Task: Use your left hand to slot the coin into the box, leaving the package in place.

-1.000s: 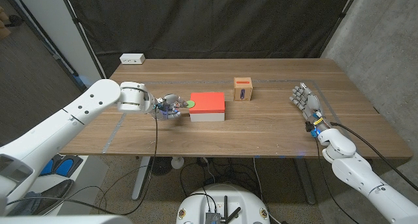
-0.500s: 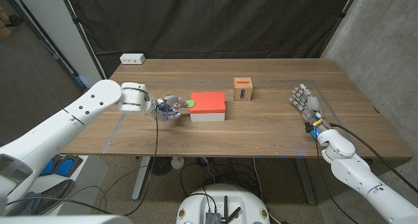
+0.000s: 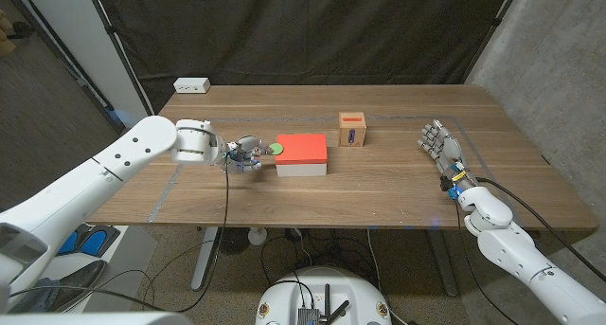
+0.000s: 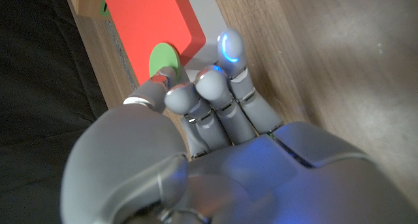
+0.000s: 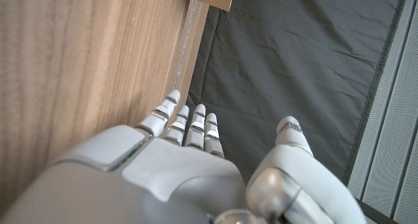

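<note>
Now left hand [image 4: 215,152] fingers pinch green coin [image 4: 164,58] beside red-topped package [image 3: 301,154]; box [image 3: 352,130] apart.

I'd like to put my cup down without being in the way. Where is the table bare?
Bare wood lies along the near edge of the table, and between the small box and the right hand. It is crowded where the left hand meets the green coin beside the red-topped package.
</note>
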You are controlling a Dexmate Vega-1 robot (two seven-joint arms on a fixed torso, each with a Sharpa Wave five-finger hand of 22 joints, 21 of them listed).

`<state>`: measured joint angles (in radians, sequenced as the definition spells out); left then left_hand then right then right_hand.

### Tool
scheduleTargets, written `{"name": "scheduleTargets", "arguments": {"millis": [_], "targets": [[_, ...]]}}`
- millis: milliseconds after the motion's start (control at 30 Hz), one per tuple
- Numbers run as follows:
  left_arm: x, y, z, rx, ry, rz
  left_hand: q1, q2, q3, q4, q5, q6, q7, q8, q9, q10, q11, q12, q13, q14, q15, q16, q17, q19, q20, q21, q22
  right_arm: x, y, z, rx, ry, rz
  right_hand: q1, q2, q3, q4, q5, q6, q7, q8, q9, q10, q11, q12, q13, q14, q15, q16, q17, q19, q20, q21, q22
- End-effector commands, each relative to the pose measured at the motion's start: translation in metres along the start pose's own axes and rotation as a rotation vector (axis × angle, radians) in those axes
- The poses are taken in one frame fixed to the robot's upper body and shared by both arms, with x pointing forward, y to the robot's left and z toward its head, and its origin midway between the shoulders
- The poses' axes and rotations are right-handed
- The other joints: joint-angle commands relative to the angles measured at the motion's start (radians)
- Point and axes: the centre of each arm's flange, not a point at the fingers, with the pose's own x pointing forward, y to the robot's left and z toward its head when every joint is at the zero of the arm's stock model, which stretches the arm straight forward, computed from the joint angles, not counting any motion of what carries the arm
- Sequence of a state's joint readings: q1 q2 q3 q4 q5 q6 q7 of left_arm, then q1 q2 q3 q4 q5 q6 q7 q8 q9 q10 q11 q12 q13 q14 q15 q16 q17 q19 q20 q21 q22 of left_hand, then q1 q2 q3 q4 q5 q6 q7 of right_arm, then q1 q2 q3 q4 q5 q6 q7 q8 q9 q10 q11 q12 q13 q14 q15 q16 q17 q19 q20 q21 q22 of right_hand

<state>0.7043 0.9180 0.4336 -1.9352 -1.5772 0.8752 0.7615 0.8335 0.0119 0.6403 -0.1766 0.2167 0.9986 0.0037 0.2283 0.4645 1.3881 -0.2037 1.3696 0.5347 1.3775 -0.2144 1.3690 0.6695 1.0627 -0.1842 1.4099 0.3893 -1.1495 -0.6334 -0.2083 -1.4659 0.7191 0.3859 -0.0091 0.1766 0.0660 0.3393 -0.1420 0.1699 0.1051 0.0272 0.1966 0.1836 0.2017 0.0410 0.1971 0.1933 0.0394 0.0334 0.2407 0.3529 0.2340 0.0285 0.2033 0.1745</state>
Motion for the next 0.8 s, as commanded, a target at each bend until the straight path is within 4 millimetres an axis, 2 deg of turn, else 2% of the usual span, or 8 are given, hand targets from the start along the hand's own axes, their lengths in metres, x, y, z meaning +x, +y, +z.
{"name": "scheduleTargets", "arguments": {"millis": [33, 400, 800], "targets": [[0.004, 0.008, -0.002, -0.029, -0.067, -0.002, 0.012, 0.0, 0.009, -0.001, 0.001, 0.04, 0.038, -0.008, 0.004, -0.004, -0.003, 0.006, 0.004, -0.002, 0.0, 0.003, 0.003, -0.008, -0.03, 0.011, 0.001, -0.002, 0.007, 0.016, -0.012, -0.03, -0.008, 0.003, -0.001, -0.001, 0.0, 0.005, 0.005, 0.0, 0.002, 0.003, 0.009, -0.002, 0.01, 0.002, 0.008, 0.001, -0.002, 0.001, 0.001, 0.005, -0.001, 0.003], [0.005, 0.012, 0.007, -0.013, -0.214, 0.002, 0.015, -0.001, 0.014, 0.0, 0.001, 0.036, 0.035, -0.022, 0.004, -0.007, -0.004, 0.005, 0.002, -0.008, 0.0, 0.013, 0.016, -0.022, -0.029, 0.039, -0.004, -0.011, 0.015, 0.029, -0.005, -0.084, -0.021, 0.004, 0.0, -0.001, 0.0, 0.005, 0.007, -0.001, 0.002, 0.003, 0.011, -0.002, 0.01, 0.003, 0.009, -0.002, -0.002, 0.0, 0.002, 0.003, -0.001, 0.003], [-0.001, 0.008, 0.019, 0.022, -0.392, 0.022, 0.024, 0.001, 0.017, -0.002, 0.0, 0.031, 0.04, -0.029, -0.002, -0.007, 0.001, 0.001, -0.004, -0.012, 0.001, 0.013, 0.014, -0.035, -0.029, 0.068, -0.019, -0.024, 0.024, 0.027, 0.021, -0.101, -0.042, 0.005, 0.0, -0.002, -0.001, 0.005, 0.009, -0.001, 0.003, 0.003, 0.011, -0.002, 0.009, 0.003, 0.01, -0.002, -0.002, 0.0, 0.004, 0.001, -0.001, 0.003]]}}
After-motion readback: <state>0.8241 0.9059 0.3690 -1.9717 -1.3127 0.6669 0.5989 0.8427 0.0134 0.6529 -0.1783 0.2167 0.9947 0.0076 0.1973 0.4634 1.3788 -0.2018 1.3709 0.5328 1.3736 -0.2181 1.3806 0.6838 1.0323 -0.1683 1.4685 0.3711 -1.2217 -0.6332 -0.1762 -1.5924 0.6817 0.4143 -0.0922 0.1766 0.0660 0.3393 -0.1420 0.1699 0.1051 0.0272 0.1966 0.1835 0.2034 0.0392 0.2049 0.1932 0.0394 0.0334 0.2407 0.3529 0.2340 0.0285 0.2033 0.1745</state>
